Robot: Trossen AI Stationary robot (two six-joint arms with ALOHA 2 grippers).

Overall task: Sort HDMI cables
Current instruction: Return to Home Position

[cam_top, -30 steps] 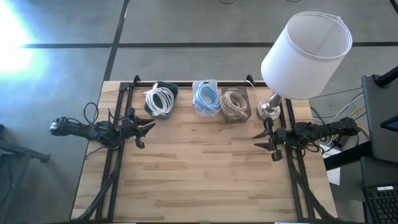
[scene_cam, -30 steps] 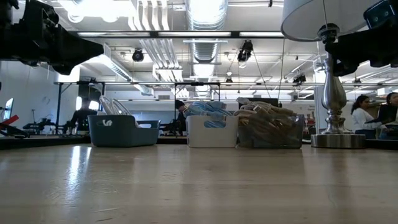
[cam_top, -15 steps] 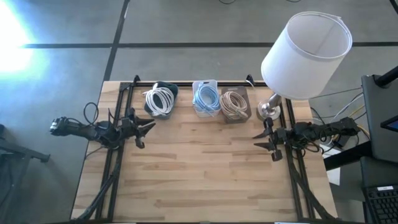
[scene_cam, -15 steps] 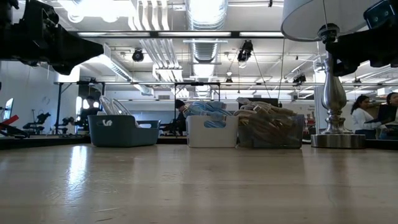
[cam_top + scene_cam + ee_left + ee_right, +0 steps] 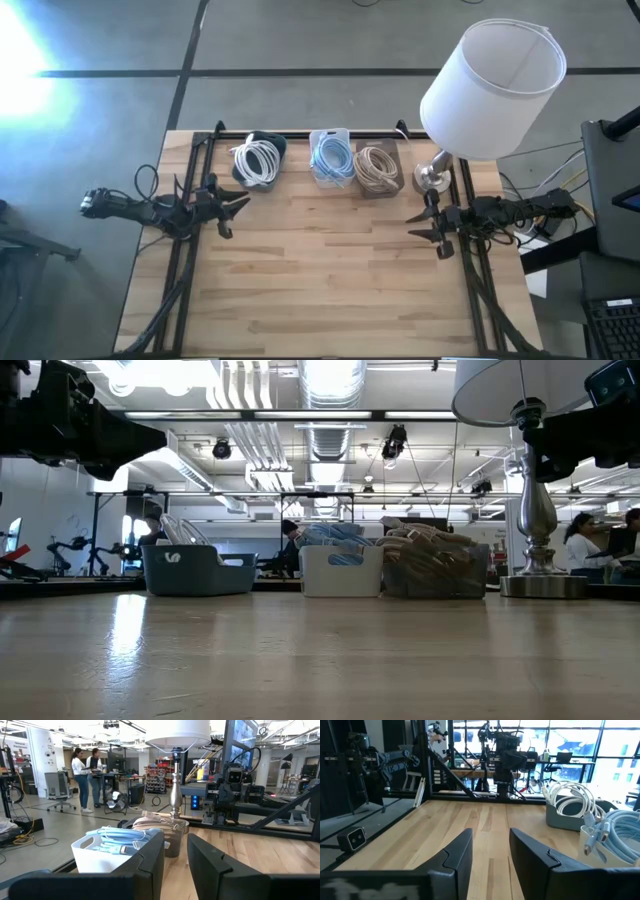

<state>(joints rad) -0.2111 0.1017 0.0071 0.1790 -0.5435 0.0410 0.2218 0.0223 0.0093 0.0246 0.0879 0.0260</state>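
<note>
The HDMI cables lie as coils in three small bins along the table's far edge: white coils [image 5: 256, 161] in a dark grey bin [image 5: 198, 571], light blue coils [image 5: 331, 156] in a white bin [image 5: 341, 571], tan coils [image 5: 376, 168] in a clear bin [image 5: 434, 572]. My left gripper [image 5: 240, 202] hovers open near the table's left edge, just near of the grey bin. My right gripper [image 5: 418, 226] hovers open near the right edge, beside the lamp base. Neither holds anything.
A table lamp with a white shade [image 5: 493, 87] and a metal base [image 5: 433, 178] stands at the far right corner, next to the tan bin. The wooden table top [image 5: 330, 270] stretches between the arms. People stand in the room behind.
</note>
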